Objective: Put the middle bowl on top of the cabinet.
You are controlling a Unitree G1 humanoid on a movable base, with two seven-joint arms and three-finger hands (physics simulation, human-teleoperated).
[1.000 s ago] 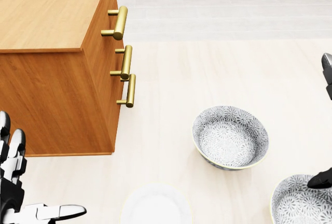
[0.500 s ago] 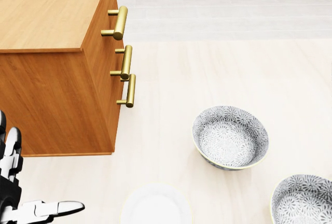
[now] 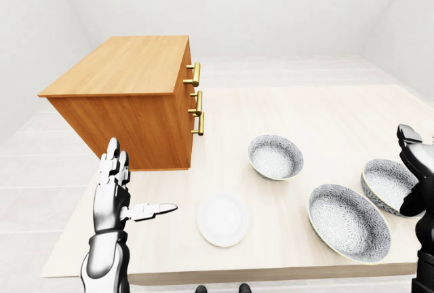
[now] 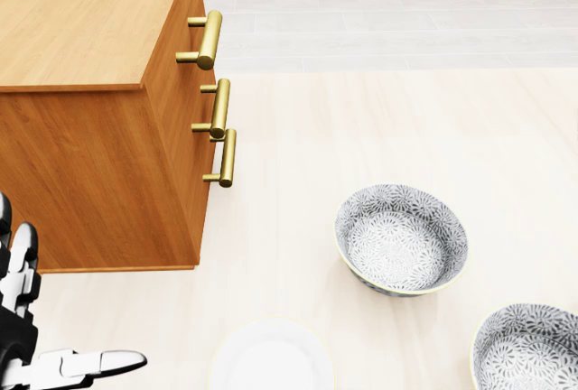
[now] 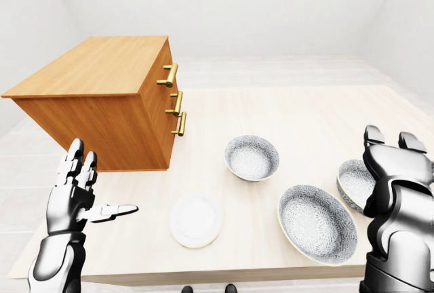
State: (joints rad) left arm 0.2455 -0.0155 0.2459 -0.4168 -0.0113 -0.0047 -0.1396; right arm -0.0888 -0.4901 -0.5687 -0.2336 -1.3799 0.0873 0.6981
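While both hands hover empty, left hand (image 3: 115, 194) fingers spread, right hand (image 5: 397, 171) fingers extended, three patterned bowls including middle bowl (image 3: 347, 221) sit right of the wooden cabinet (image 3: 129, 96) on the bench (image 3: 325, 113).

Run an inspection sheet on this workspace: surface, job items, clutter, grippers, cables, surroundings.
Surface: pale wooden table, flat.
Job's things: three patterned bowls in a row; middle bowl sits on the table, untouched. Cabinet stands at the left-eye view's left, its top bare, gold handles facing the bowls.
Clutter: white plate near the table's lower edge.
Grippers: left hand open, fingers spread, holding nothing; right hand beside the rightmost bowl, fingers extended.
Cables: nothing seen.
Surroundings: white walls, pale tiled floor.
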